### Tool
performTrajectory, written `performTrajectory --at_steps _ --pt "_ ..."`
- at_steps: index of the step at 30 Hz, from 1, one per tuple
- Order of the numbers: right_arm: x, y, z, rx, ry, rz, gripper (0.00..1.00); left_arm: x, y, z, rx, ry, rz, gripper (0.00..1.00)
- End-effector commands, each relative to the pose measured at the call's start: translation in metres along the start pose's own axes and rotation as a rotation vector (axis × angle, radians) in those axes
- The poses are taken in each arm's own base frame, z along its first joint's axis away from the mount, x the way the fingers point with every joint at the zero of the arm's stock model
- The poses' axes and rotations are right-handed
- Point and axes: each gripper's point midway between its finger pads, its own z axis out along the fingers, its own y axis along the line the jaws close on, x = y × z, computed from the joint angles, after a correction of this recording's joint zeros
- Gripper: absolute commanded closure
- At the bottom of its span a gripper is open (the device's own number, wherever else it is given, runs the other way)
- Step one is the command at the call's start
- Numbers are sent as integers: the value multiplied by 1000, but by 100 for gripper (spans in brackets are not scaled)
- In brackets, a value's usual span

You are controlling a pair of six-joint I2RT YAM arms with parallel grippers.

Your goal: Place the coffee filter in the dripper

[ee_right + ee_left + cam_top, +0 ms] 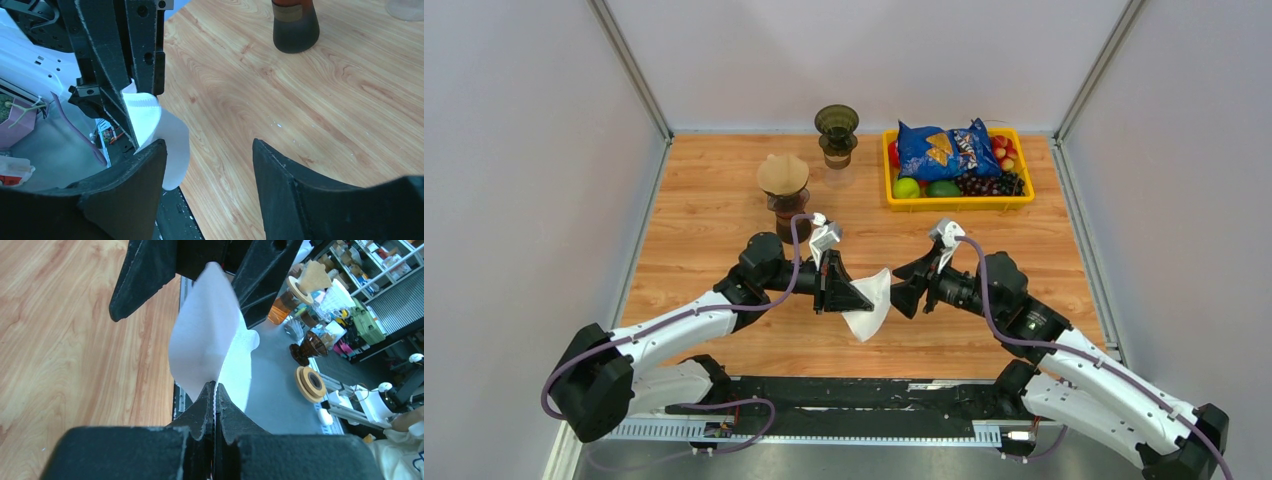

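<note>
Pinching the coffee filter [871, 305] in our left gripper [862, 297], right gripper [904, 288] spread wide, we have not reached the far dripper [836, 124] yet.

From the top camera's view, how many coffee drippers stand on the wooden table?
2. One dripper, topped by a brown filter, stands at centre-left of the table; the other, dark and open-topped, stands at the far edge, left of the yellow basket. None looks hidden.
</note>
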Motion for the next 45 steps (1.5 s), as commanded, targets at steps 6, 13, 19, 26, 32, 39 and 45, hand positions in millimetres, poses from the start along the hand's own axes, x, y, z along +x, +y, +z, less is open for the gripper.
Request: performTrajectory --at_steps 6,13,19,26,32,39,45 --pt "-16 21 -11 -96 -70 -19 28 -18 -2 3 -19 -28 78 100" --pt "-11 18 -7 -82 -33 -23 25 -19 2 3 -39 -31 75 100" --pt "0 9 -2 -48 0 -9 22 -22 1 3 -38 -36 80 100" --pt "3 -8 7 37 15 14 22 -21 -3 3 -17 -32 78 100" --pt "7 -8 7 38 23 30 22 -22 -1 3 -30 -37 71 100" --pt "-11 -11 7 73 -42 33 28 -18 -3 5 2 -21 64 100" --pt "-16 9 0 -38 -65 -10 32 -9 -19 3 112 17 83 100"
